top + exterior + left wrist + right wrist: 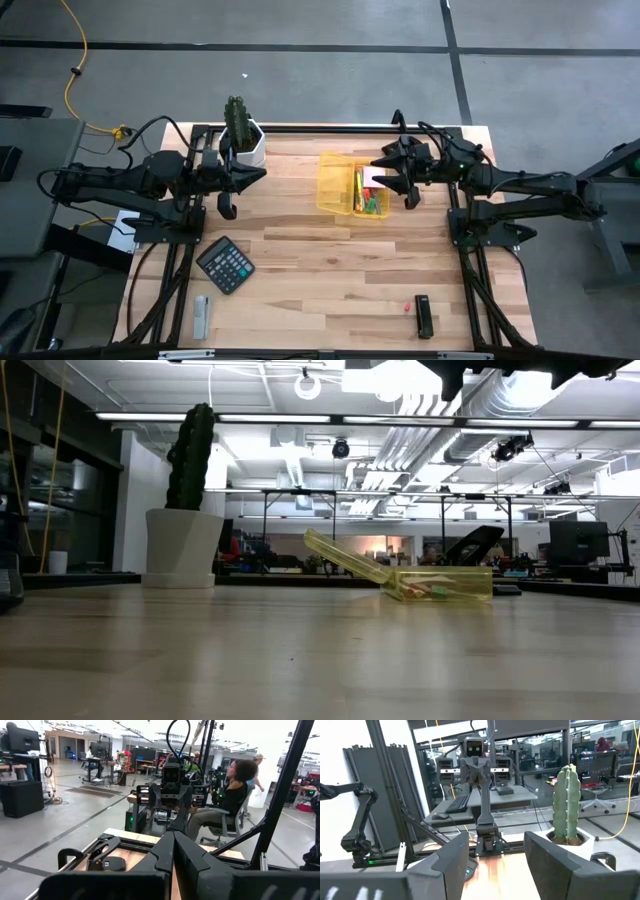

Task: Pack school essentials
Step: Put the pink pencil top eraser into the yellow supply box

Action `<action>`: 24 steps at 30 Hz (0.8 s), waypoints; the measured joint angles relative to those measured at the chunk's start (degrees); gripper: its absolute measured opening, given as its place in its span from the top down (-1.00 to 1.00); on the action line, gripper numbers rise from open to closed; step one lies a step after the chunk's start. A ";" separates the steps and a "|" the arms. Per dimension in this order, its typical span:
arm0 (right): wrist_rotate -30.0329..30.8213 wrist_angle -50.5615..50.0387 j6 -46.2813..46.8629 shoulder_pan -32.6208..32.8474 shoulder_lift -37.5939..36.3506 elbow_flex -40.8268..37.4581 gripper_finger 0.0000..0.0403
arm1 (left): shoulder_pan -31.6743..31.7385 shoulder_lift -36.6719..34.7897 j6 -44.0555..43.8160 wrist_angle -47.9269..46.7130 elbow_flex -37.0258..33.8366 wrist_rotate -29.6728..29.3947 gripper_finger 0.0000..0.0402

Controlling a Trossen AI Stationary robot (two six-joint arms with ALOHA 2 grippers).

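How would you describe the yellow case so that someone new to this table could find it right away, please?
Start at the wooden table and look to its far edge, to the right of the cactus in its white pot. The yellow case lies there, just by the right gripper, lid open. It is the only see-through yellow thing, with small colourful stationery inside.

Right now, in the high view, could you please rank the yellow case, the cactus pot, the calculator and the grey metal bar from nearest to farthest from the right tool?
From the right tool, which hangs open over the case's right edge:
1. Yellow case, directly beneath and left of it.
2. Cactus pot, across at the table's back left.
3. Calculator, front left.
4. Grey metal bar, front-left corner.
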 joint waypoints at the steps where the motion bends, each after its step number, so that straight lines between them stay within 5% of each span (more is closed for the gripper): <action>1: 0.00 -0.06 0.30 0.00 0.00 0.00 0.09 | 0.00 0.00 0.22 0.01 0.00 0.01 1.00; 24: -0.15 -0.18 1.25 0.00 0.00 0.00 0.09 | 0.00 0.00 0.51 -0.02 0.00 0.43 1.00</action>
